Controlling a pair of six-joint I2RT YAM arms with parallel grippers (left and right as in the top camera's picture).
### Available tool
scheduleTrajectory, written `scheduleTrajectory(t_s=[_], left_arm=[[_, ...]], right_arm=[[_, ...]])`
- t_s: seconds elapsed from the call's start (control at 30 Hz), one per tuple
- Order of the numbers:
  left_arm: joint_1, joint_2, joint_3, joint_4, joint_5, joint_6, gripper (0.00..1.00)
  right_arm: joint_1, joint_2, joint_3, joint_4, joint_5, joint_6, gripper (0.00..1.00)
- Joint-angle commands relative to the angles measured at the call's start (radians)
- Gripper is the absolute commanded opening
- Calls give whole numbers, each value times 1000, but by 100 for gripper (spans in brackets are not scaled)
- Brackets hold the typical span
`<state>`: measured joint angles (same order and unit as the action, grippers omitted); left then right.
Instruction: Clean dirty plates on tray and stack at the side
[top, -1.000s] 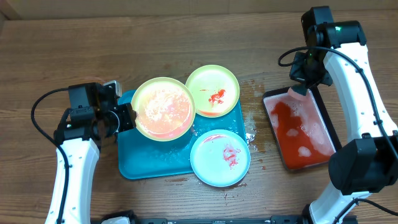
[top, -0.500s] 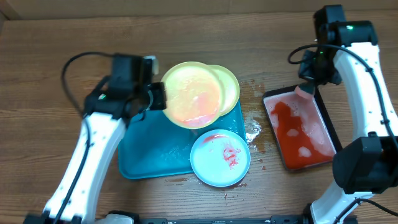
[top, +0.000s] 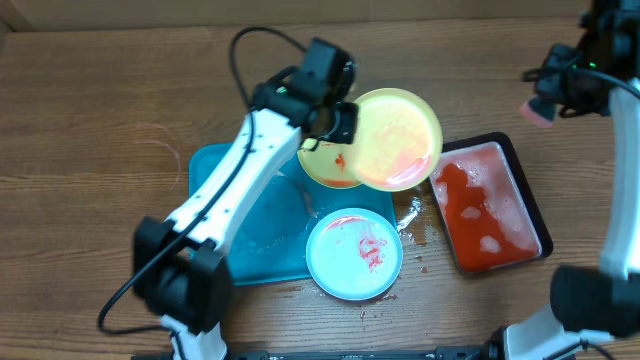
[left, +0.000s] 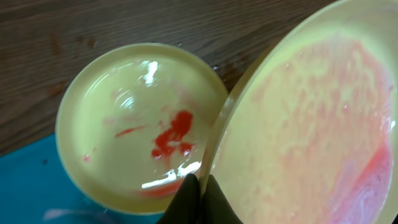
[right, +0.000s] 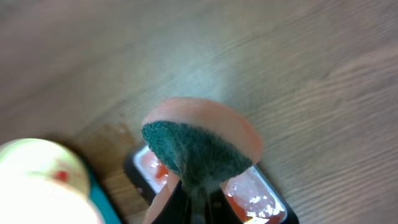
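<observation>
Lying nearest, red-smeared, at the front rim of the large turquoise rectangular plastic tray (top: 230, 225): a small round pale blue-white plastic plate (top: 354, 254). Resting behind it on the tray, blotched red: a round yellow-green plastic plate (left: 137, 124). Pinching the rim of a second yellow-green plate (top: 398, 140) in the left gripper (left: 199, 186) jaws, holding it aloft and tilted, a pink film seemingly clinging. Clamping a pink-and-green sponge (right: 196, 146) in the right gripper (right: 198, 193) jaws, farthest off above the wooden tabletop (top: 100, 100). Judging nothing stacked yet, all three awaiting wiping.
</observation>
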<state>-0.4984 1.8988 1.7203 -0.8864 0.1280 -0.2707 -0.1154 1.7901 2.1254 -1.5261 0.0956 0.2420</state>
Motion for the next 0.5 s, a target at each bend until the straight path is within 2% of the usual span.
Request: scheduleTrajectory(t_s=[0.0, 0.47], left_arm=[[-59, 120, 166, -35, -10, 23, 4], [-260, 320, 406, -50, -160, 93, 4]], right_arm=[[3, -160, 47, -6, -4, -11, 4], [3, -433, 47, -20, -38, -10, 4]])
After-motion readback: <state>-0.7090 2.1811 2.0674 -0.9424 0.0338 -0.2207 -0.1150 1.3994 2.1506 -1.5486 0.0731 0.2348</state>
